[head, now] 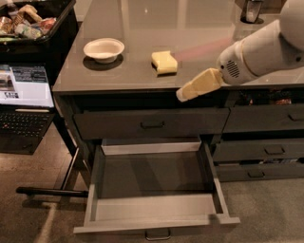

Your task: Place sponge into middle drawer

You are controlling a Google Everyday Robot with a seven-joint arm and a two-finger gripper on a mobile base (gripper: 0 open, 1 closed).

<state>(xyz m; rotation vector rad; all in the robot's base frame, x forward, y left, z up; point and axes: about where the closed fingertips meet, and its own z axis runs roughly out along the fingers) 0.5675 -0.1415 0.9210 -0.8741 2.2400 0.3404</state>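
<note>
The pale yellow sponge [165, 62] lies on the grey countertop [190, 28], right of the white bowl [104, 49]. The middle drawer [154, 182] is pulled open below, with lighter grey inner sides and a small loop handle [157, 235] on its front; it holds nothing. My gripper [183, 95] comes in from the right on a white arm [259, 50]. Its tan tip hangs at the counter's front edge, lower right of the sponge and apart from it, above the open drawer.
A closed drawer front [152, 124] with a dark handle sits above the open drawer. Narrower dark drawers [266, 152] are at the right. A laptop [23, 99] and a black bin of snacks [28, 21] stand at the left. A dark object [251, 10] stands at the counter's back.
</note>
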